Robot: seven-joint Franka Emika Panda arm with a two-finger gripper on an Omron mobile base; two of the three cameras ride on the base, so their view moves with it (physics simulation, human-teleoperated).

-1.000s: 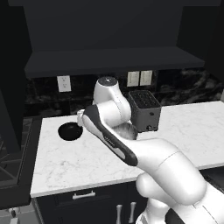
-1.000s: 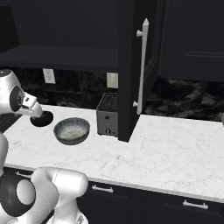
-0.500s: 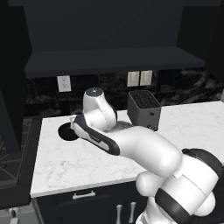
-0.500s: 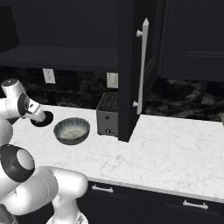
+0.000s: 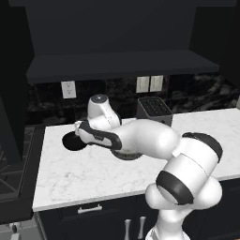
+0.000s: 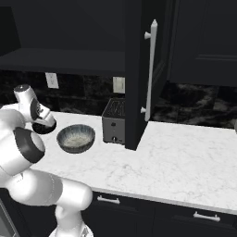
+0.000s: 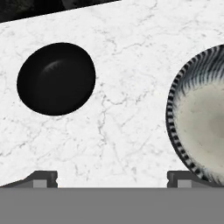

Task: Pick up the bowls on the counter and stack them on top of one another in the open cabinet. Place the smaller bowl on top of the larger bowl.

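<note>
The small glossy black bowl (image 7: 56, 78) sits on the white marble counter (image 7: 122, 122), up and to the left of my fingers. The wide ribbed grey bowl (image 7: 199, 118) lies at the right edge, its rim just past my right fingertip (image 7: 181, 178). My gripper (image 7: 111, 179) hangs open above the bare counter between them, holding nothing. From the right base view the grey bowl (image 6: 76, 138) stands beside the black bowl (image 6: 45, 126), which my hand partly covers. My arm hides most of the grey bowl in the left base view, where the black bowl (image 5: 71, 142) shows. The open cabinet shelf (image 5: 117, 63) runs above.
A dark toaster (image 6: 114, 121) stands at the back wall right of the bowls. An open cabinet door (image 6: 139, 69) with a silver handle hangs over the counter beside it. A stove (image 5: 14, 178) borders the counter's left end. Outlets dot the dark backsplash.
My arm has folded forward and lower over the counter, its elbow swinging out to the right, and the hand has dropped towards the bowls. Both bowls have stayed where they were.
</note>
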